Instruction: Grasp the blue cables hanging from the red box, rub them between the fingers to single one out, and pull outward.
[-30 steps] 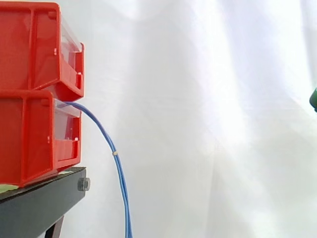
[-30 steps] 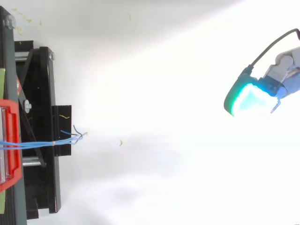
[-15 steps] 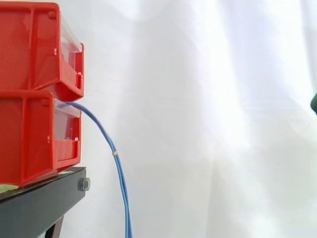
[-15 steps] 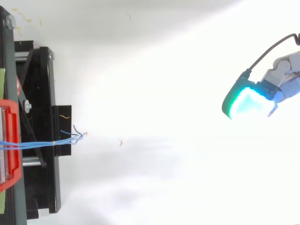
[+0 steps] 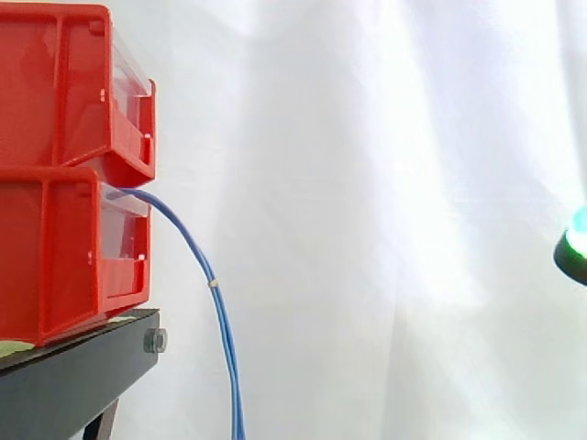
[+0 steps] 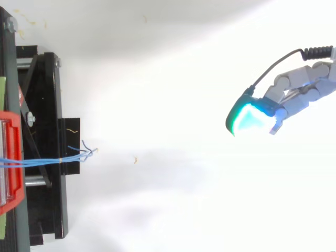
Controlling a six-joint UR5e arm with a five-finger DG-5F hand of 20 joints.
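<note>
Hanging from the front lip of the lower of two stacked red bins (image 5: 64,247), the blue cables (image 5: 220,321) seen from the side look like one thin, smooth cord. It arcs out to the right and drops past the bottom edge, with a small pale tie (image 5: 213,284) partway down. The bins are glossy plastic with clear front panels and sit on a matte black stand (image 5: 73,376) with a bolt at its corner. A folded white curtain (image 5: 367,183) fills the wide open stretch to the right of the cables. At the far right edge, one rounded, dark-rimmed, green-glowing pad of the hand (image 5: 574,251) sits well apart from the cables.

From above, the cord resolves into several separate strands (image 6: 42,160), running right from the bin (image 6: 14,157) across the stand's bars (image 6: 50,105) to splayed loose ends. The hand (image 6: 296,94) reaches in from the right, its grey segmented fingers stretched nearly straight and close together, holding nothing. Its glowing tip (image 6: 247,116) points left, with bare white ground (image 6: 168,79) between it and the strands.
</note>
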